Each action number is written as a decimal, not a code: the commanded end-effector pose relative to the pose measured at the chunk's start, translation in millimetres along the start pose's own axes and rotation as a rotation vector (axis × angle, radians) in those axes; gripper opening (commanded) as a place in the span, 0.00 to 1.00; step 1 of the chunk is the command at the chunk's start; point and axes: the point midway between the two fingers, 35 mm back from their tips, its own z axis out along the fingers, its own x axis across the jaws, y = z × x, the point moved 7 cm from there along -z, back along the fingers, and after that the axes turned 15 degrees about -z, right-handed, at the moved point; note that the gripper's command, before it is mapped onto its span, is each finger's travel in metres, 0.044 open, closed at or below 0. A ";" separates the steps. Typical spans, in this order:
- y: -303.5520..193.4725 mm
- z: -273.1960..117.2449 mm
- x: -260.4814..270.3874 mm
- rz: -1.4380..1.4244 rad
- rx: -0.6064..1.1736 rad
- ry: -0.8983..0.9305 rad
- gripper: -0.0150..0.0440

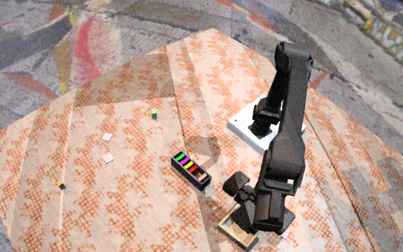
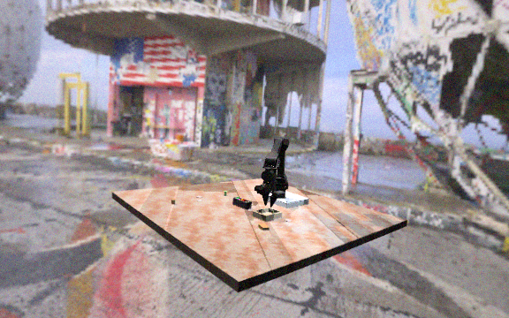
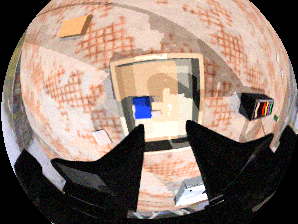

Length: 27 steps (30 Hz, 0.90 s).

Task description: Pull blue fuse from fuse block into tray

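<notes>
The blue fuse lies inside the tray, toward its left side in the wrist view. The top and exterior views do not show it clearly. My gripper is open and empty above the tray, its fingertips apart and clear of the fuse; in the top view the arm hides the fingertips. The fuse block stands apart from the tray. It holds a green fuse, a magenta fuse, a yellow fuse and a red fuse.
A flat orange-tan block lies beyond the tray. A white tile lies beside the tray. The white base plate is under the arm. A green cube, a small brown cube and two pale tiles lie farther off.
</notes>
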 end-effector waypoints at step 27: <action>0.7 -34.6 0.3 0.000 0.008 -0.003 0.81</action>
